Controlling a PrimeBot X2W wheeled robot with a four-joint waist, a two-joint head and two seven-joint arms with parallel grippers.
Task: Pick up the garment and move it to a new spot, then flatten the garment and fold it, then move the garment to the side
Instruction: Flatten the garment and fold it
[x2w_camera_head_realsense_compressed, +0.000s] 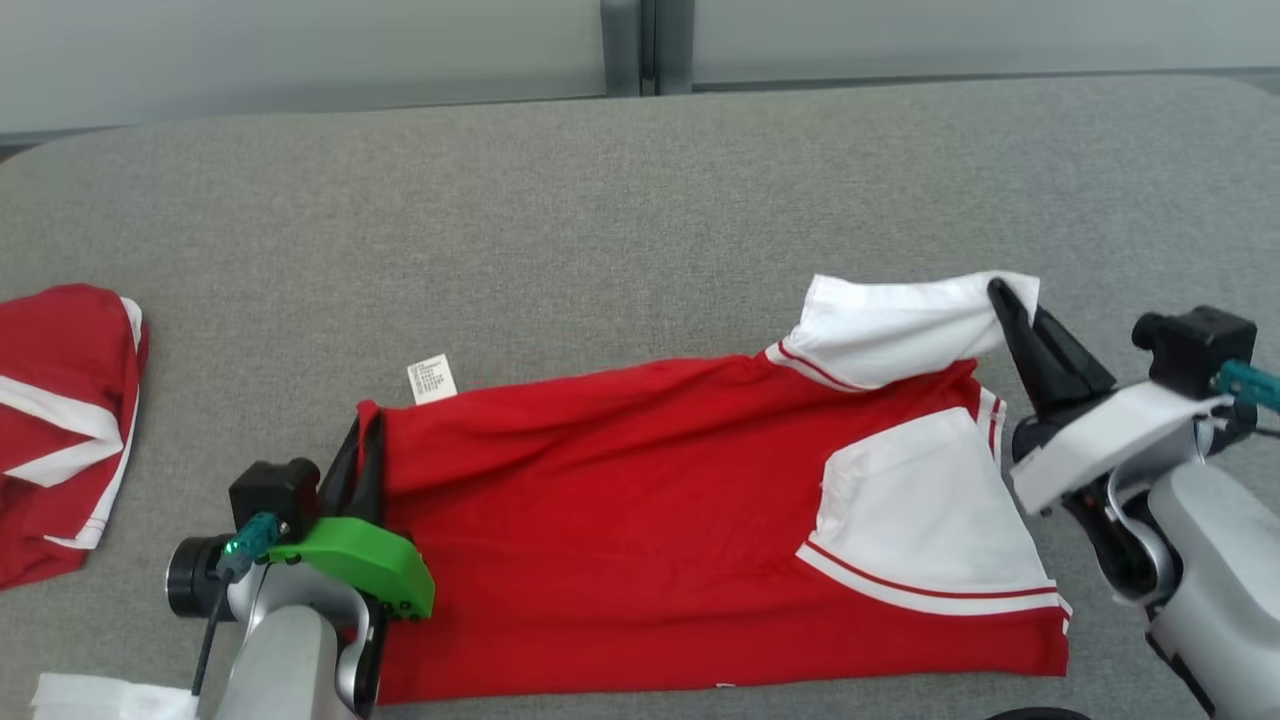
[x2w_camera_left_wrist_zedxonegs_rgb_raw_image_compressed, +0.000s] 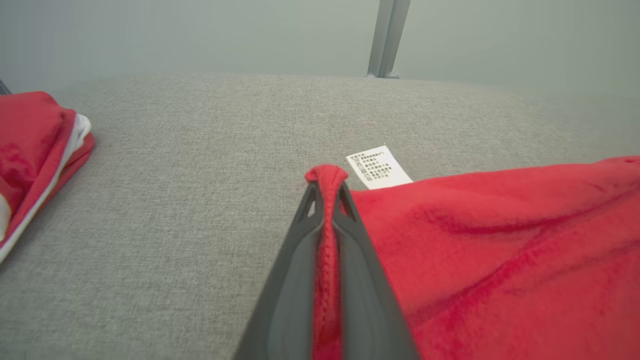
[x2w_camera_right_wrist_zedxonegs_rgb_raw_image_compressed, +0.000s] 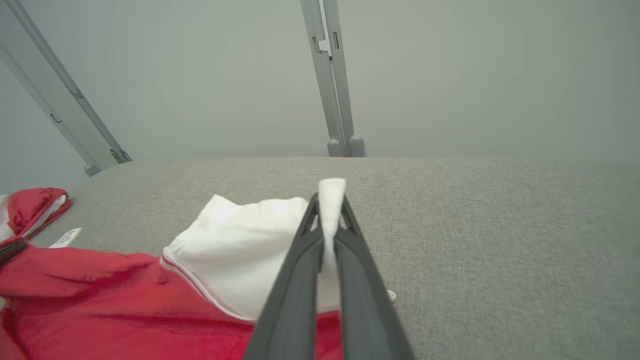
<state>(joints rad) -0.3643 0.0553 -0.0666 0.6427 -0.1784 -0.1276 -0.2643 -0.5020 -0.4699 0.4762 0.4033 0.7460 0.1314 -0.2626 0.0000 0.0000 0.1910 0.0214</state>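
The garment (x2w_camera_head_realsense_compressed: 620, 520) is a red shirt with white sleeves, spread across the grey cushion. My left gripper (x2w_camera_head_realsense_compressed: 365, 425) is shut on its red hem corner at the left end, and the left wrist view shows red cloth (x2w_camera_left_wrist_zedxonegs_rgb_raw_image_compressed: 326, 180) pinched between the dark fingers. A white care label (x2w_camera_head_realsense_compressed: 431, 379) sticks out just beyond that corner. At the right end my right gripper (x2w_camera_head_realsense_compressed: 1003, 297) is shut on the edge of the upper white sleeve (x2w_camera_head_realsense_compressed: 890, 325). White cloth (x2w_camera_right_wrist_zedxonegs_rgb_raw_image_compressed: 331, 197) pokes out past the fingertips in the right wrist view. The lower white sleeve (x2w_camera_head_realsense_compressed: 930, 520) lies flat.
A second red and white garment (x2w_camera_head_realsense_compressed: 60, 420) lies bunched at the left edge of the cushion (x2w_camera_head_realsense_compressed: 600, 200). A bit of white cloth (x2w_camera_head_realsense_compressed: 90, 698) shows at the bottom left corner. Behind the cushion stands a pale wall with a grey post (x2w_camera_head_realsense_compressed: 628, 45).
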